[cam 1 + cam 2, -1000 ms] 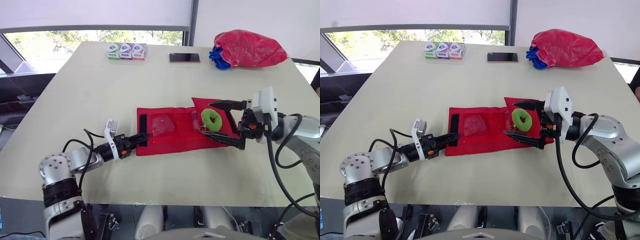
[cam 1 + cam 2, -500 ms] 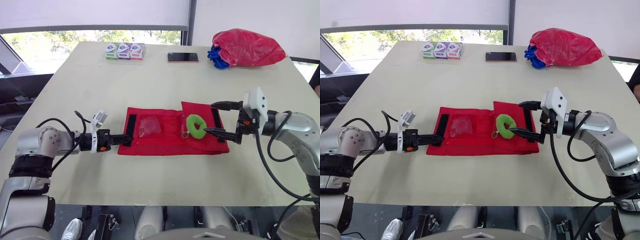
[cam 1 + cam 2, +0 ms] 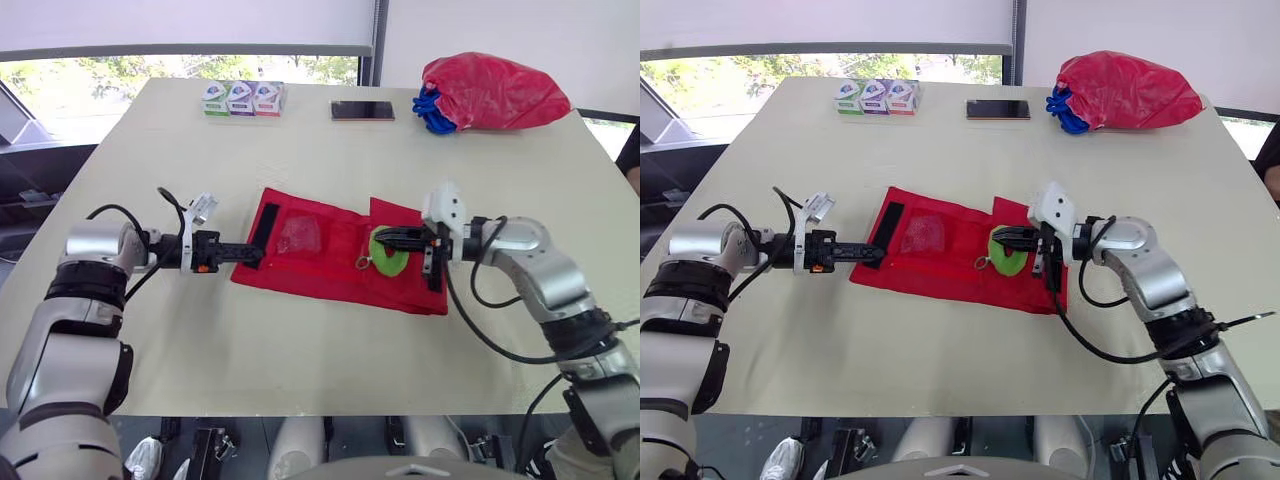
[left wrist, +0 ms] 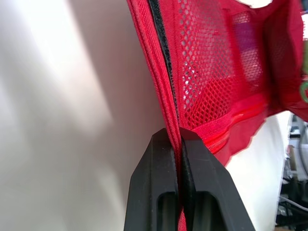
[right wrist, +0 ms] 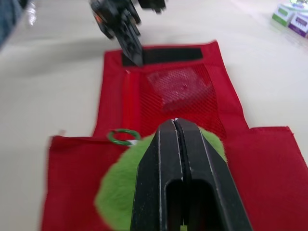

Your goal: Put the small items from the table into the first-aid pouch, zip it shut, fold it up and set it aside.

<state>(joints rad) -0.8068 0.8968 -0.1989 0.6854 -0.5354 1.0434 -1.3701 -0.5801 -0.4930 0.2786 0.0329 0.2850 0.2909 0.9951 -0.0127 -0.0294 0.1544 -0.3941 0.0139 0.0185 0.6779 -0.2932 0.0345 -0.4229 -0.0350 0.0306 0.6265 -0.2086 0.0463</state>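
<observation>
**Firmly gripped: pouch at one end**

Head views: the red first-aid pouch (image 3: 320, 268) lies opened flat in the middle of the counter (image 3: 300, 170), its long side running slantwise between the left and right edges. The left gripper (image 3: 255, 252) has its fingers clenched on the pouch's left end, beside a black strip. The right gripper (image 3: 385, 240) reaches in from the right, its fingers closed on nothing over the green ring (image 3: 388, 256), which sits on the pouch near its folded-over right flap. Along the far edge stand three small boxes (image 3: 238, 99), green, purple and pink. Their print is too small to read. A dark phone (image 3: 362, 110) lies mid-edge, and a red bag (image 3: 495, 92) is at the far right corner.

Left wrist view: the two black fingers (image 4: 159, 192) pinch the pouch's red hem, with mesh pocket and zip line stretching away beyond them.

Right wrist view: the closed fingers (image 5: 159, 183) press into the fluffy green ring. A thin key loop (image 5: 120, 135) lies just beside it on the red fabric.
</observation>
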